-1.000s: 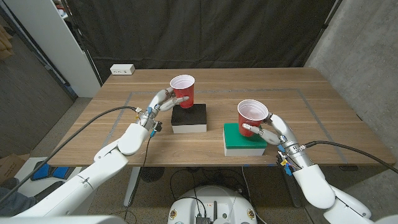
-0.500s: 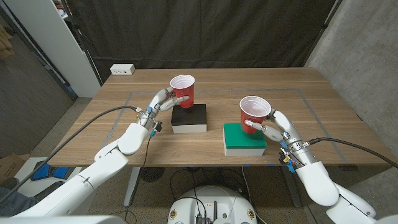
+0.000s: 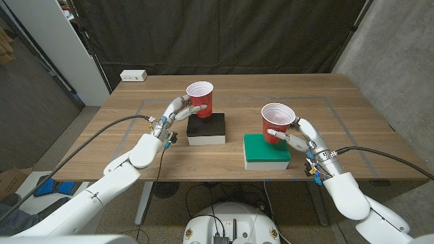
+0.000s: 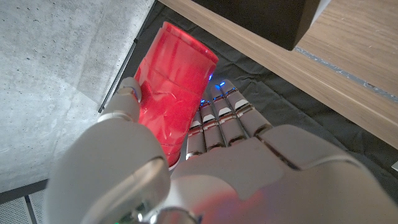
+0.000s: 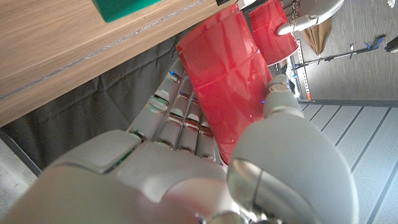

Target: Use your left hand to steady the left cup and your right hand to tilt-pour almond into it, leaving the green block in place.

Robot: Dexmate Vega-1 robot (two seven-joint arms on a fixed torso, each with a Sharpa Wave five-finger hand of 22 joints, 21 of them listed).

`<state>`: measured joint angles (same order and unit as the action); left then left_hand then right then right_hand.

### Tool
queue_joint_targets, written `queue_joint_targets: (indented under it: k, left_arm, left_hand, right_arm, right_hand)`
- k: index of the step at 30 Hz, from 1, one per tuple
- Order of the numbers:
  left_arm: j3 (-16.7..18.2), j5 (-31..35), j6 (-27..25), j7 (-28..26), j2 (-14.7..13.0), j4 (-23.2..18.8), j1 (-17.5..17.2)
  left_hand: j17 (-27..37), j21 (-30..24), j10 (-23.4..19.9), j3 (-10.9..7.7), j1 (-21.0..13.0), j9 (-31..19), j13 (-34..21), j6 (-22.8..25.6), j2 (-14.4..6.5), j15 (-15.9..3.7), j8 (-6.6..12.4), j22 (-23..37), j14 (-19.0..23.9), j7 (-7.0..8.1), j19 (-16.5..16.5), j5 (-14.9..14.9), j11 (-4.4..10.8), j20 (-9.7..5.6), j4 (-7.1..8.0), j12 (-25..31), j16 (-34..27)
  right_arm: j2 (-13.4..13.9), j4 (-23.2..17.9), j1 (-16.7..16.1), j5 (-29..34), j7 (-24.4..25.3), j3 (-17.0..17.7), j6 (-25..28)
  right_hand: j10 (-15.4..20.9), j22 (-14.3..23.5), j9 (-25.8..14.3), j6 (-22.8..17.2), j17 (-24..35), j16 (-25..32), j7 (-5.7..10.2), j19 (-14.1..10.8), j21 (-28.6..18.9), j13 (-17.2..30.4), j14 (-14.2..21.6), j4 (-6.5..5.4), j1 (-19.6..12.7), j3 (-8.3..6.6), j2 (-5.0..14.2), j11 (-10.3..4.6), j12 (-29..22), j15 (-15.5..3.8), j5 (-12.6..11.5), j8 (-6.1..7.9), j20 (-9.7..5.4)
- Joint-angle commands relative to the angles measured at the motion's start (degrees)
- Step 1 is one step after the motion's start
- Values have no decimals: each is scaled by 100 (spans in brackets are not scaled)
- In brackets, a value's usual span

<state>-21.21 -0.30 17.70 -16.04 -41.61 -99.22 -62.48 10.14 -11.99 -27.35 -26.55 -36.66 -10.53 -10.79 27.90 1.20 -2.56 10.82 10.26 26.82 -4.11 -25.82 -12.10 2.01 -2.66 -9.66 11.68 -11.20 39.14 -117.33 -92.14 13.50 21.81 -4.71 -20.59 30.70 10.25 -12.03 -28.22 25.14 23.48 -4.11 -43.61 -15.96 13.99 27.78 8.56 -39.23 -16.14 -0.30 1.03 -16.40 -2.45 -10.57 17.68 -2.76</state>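
Red left cup (image 3: 201, 99) (white inside)

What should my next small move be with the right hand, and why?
Probably carry the right cup across toward the left cup before tilting. The right hand grips its cup upright, just above the green block, well apart from the left cup, which the left hand holds above the black block.
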Motion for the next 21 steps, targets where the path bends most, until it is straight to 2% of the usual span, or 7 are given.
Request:
queue_joint_targets:
  k: [1,10,21]
  left_arm:
    - [17,8,-38,-8,-41,-87,-72]
    - [80,53,-58,-59,-94,-202,-172]
    - [88,60,14,-45,-95,-142,-186]
  left_hand:
    - [4,-4,-74,17,-20,-29,-23,54,-51,-223,26,21,74,15,-65,-30,-5,-44,21,-8,21]
    - [3,-5,-74,16,-18,-29,-23,62,-51,-243,28,21,81,21,-70,-32,0,-44,21,-9,22]
    - [0,-6,-136,14,-18,-31,-24,143,-51,-239,56,21,93,29,-77,-34,16,-43,18,12,25]
  right_arm:
    - [35,302,454,-152,-193,-175,-7]
    - [79,517,869,-281,-268,-346,15]
    - [117,829,1465,-363,-345,-677,78]
  right_hand:
    - [31,21,-17,-5,28,23,-18,-34,17,30,3,-23,-26,4,43,-2,-10,11,12,10,13]
    - [35,22,-17,-25,43,32,-10,-36,25,39,9,-14,-41,15,39,-9,-4,8,12,10,12]
    - [58,23,-18,-41,59,45,-15,-42,31,48,23,-10,-56,23,41,-10,-5,13,11,8,16]
